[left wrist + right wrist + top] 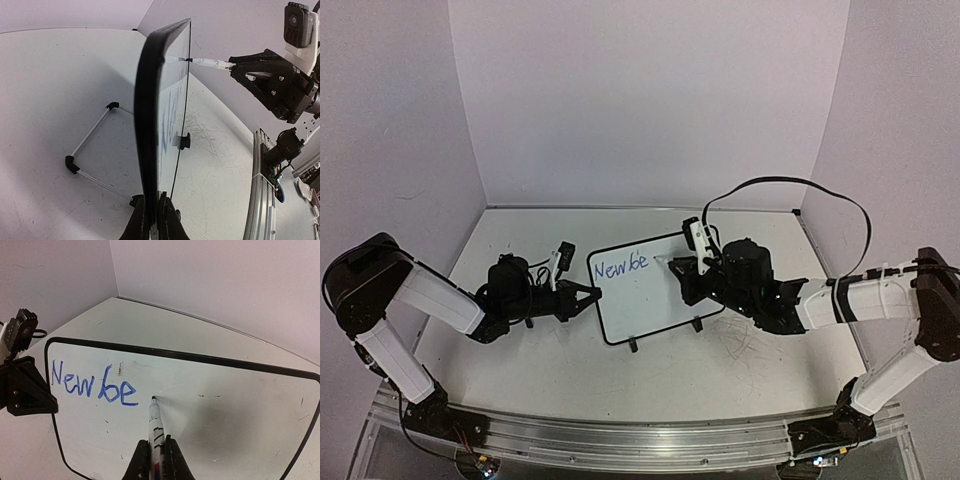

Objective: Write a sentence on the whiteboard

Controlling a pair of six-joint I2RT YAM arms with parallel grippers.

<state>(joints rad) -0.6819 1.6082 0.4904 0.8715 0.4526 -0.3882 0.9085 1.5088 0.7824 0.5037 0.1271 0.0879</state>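
The whiteboard (650, 300) stands tilted on the table, seen edge-on (150, 125) in the left wrist view and face-on (225, 410) in the right wrist view. Blue writing, the sentence (621, 265), reads "New be" (92, 385) at the board's upper left. My left gripper (592, 293) is shut on the board's left edge, the frame pinched between its fingers (154, 202). My right gripper (685, 265) is shut on a white marker (156, 432). The marker's tip touches the board just right of the "e". That marker (210, 63) meets the board's face.
The board's wire stand (90, 137) rests on the table behind it, and a black foot (184, 141) shows in front. White walls close in the back and sides. A metal rail (640, 440) runs along the near edge. A black cable (790, 185) loops above the right arm.
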